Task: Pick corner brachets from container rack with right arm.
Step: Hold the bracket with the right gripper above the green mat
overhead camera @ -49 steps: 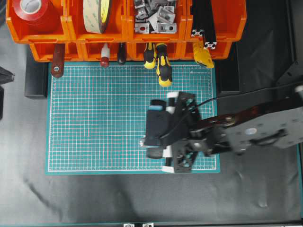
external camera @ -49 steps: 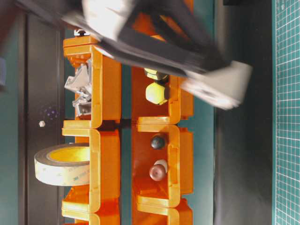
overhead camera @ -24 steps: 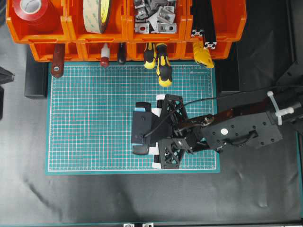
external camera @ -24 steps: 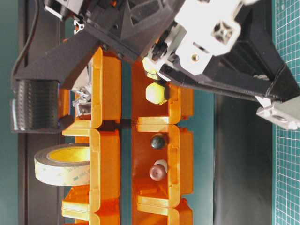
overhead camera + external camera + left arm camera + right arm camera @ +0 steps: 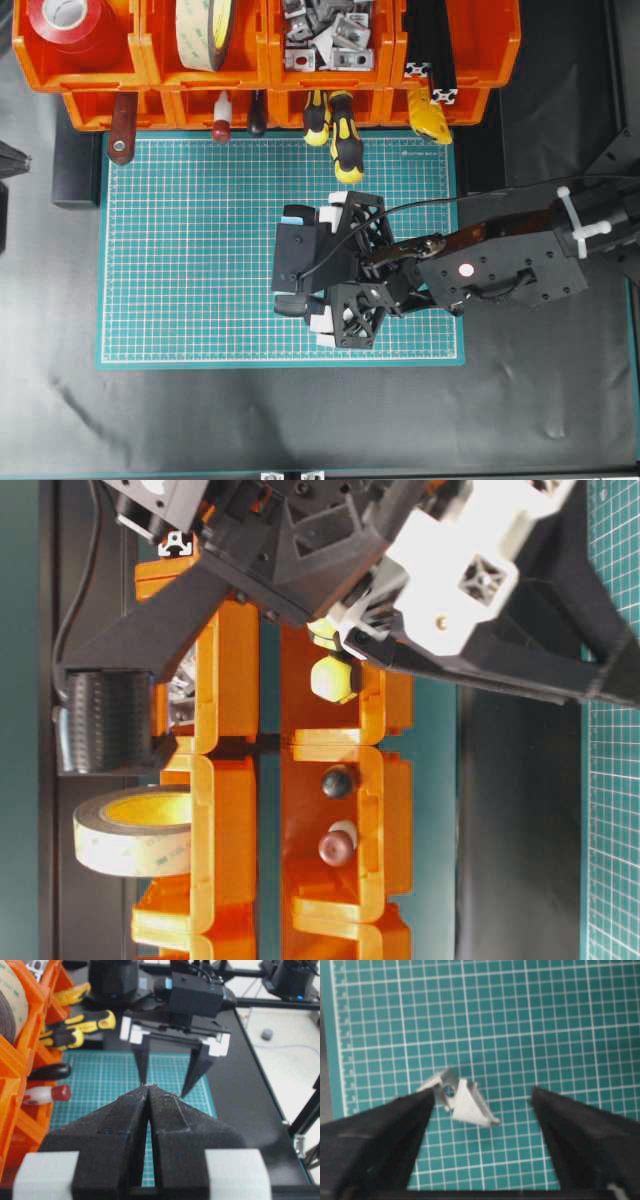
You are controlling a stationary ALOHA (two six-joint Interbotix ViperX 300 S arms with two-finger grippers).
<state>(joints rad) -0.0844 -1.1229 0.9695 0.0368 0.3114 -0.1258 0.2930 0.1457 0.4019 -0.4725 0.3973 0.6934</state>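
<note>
Silver-grey corner bracket (image 5: 462,1102) lies on the green cutting mat (image 5: 200,250), between the right gripper's (image 5: 482,1105) widely parted jaws, just beside the left-hand one, gripped by neither. The left gripper's (image 5: 148,1091) jaws are pressed together, holding nothing.

The surface (image 5: 200,420) is covered in a dark, slightly wrinkled sheet, and on it lies a green gridded cutting mat (image 5: 190,260) with white lines, its long side parallel to the near edge. Along the far edge stands the container rack (image 5: 270,75), bright orange bins joined side by side in two tiers, its lower tier meeting the mat's far border. One of the corner brachets (image 5: 462,1100), a small silver-grey angle piece with a triangular web, rests directly on the mat, tipped on its side and apart from the rack.
</note>
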